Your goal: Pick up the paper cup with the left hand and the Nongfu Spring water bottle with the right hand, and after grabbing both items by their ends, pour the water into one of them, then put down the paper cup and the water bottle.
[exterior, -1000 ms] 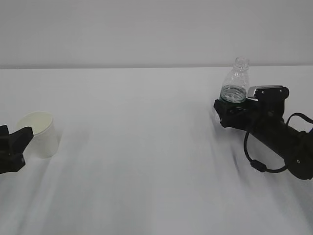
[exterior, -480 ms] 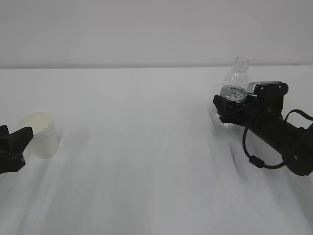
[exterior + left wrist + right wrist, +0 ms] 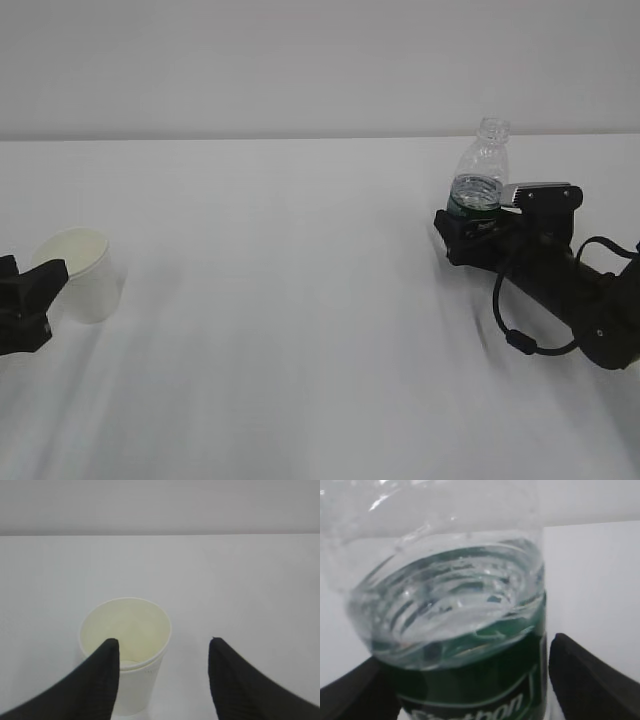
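The white paper cup [image 3: 85,275] stands upright at the left of the table. My left gripper [image 3: 45,290] is raised just in front of it, open. In the left wrist view the cup [image 3: 135,625] is off to the left of the gap, and the left finger [image 3: 97,680] overlaps its wall while the right finger stands well clear. The uncapped Nongfu Spring water bottle [image 3: 480,170] stands upright at the right, with water [image 3: 450,610] up to the top of its green label [image 3: 470,680]. My right gripper [image 3: 465,225] is open astride its lower body, with a thin gap at the right finger [image 3: 580,675].
The white table [image 3: 300,300] runs back to a pale wall [image 3: 300,60]. A loose black cable loop [image 3: 510,325] hangs beside the right arm [image 3: 580,295], close to the tabletop.
The right arm has moved slightly lower on the bottle, and more of the green label shows above the fingers. The left gripper and the cup have not moved.
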